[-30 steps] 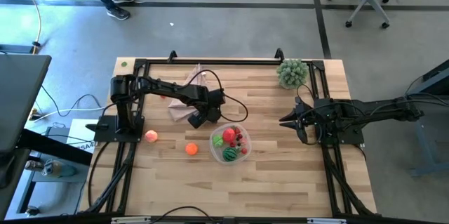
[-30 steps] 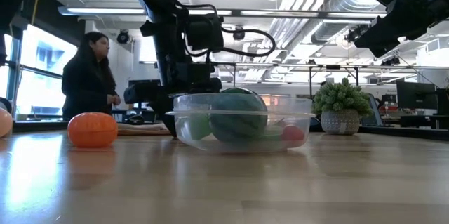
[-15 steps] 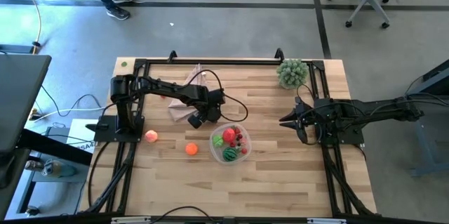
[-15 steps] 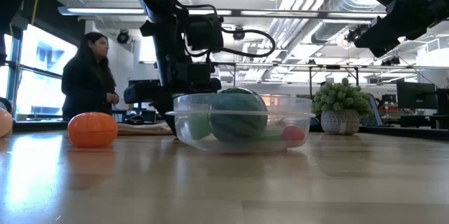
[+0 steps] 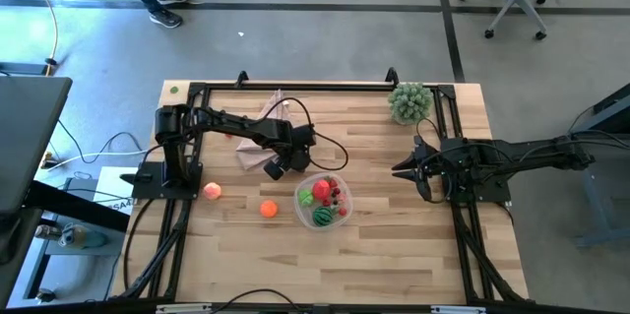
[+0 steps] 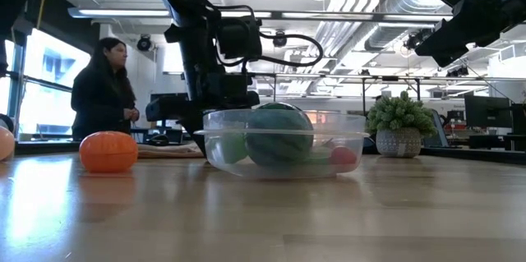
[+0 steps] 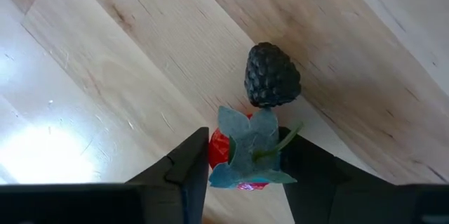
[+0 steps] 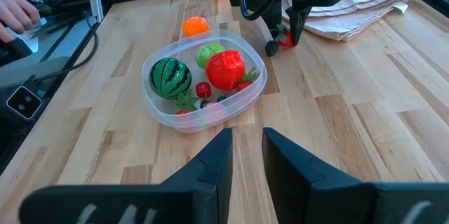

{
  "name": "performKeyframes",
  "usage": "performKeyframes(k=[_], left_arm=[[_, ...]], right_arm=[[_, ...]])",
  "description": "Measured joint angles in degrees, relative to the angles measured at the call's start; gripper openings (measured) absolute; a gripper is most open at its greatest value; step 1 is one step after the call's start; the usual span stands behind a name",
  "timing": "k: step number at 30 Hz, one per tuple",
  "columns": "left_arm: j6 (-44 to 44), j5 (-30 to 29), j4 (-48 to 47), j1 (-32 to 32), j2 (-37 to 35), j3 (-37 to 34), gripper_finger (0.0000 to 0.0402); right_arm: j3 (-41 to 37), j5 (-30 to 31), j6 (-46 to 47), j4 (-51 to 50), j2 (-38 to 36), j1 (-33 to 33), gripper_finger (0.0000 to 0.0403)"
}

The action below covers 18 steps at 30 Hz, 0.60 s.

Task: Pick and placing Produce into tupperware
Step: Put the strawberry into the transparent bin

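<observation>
Wooden table (image 5: 394, 255), slatted, black-framed; concrete floor around, one person standing beyond the far edge.

Tub (image 5: 324, 202), one, clear, mid-table: holds one melon (image 8: 170, 76), one green ball (image 8: 209, 54), one red ball (image 8: 226, 69), a few small berries.

Loose fruit: one orange (image 5: 269, 209) beside the tub, one peach (image 5: 212, 191) near my left base, one dark berry (image 7: 272, 75) on the boards.

My left gripper (image 7: 244, 155) pinches one strawberry (image 7: 237, 155) beside that berry, by the pink cloth (image 5: 266, 147).

My right gripper (image 8: 245, 152) hovers right of the tub, fingers close together, empty.

One plant (image 5: 409, 102), far right corner. Near half bare.
</observation>
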Motion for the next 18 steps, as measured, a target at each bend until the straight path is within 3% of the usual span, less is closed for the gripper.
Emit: performKeyframes(k=[11, 18], left_arm=[[-1.6, -0.2, 0.3, 0.0, 0.0, 0.0, 0.0143], [-4.9, -3.9, -1.1, 0.0, 0.0, 2.3, 0.0144]], right_arm=[[0.0, 0.0, 0.0, 0.0, 0.0, 0.0, 0.0068], [0.0, 0.0, 0.0, 0.0, 0.0, 0.0, 0.0068]])
